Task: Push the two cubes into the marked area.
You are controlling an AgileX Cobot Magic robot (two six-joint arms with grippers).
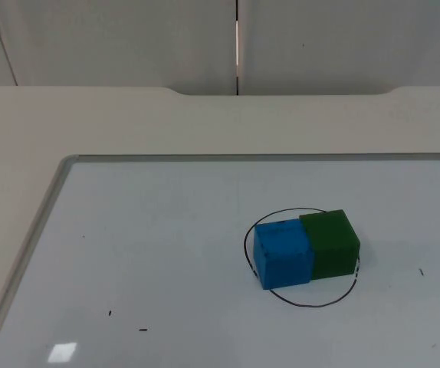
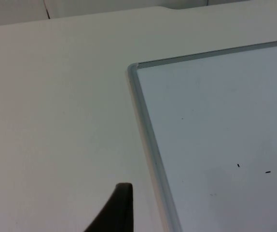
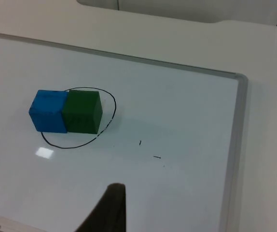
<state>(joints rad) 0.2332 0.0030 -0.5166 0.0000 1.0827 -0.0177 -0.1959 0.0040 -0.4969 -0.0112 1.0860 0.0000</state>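
Top view: blue cube (image 1: 283, 253) and green cube (image 1: 330, 244) touch inside the marked circle (image 1: 300, 300); nudge gently. Either tool's opening I cannot tell.

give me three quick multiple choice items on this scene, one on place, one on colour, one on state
1. Where do the cubes sit?
A. on the drawn circle on the whiteboard
B. on the bare table off the board
C. against the board's frame

2. What colours are the two cubes?
A. red and yellow
B. blue and green
C. both blue

3. How do the cubes stand to each other?
A. stacked
B. far apart
C. side by side, touching

Answers:
1 A, the blue cube and green cube rest on the circle drawn on the whiteboard, edges about on its line.
2 B, one is blue, one green in the top and right wrist views.
3 C, their faces meet with no gap.
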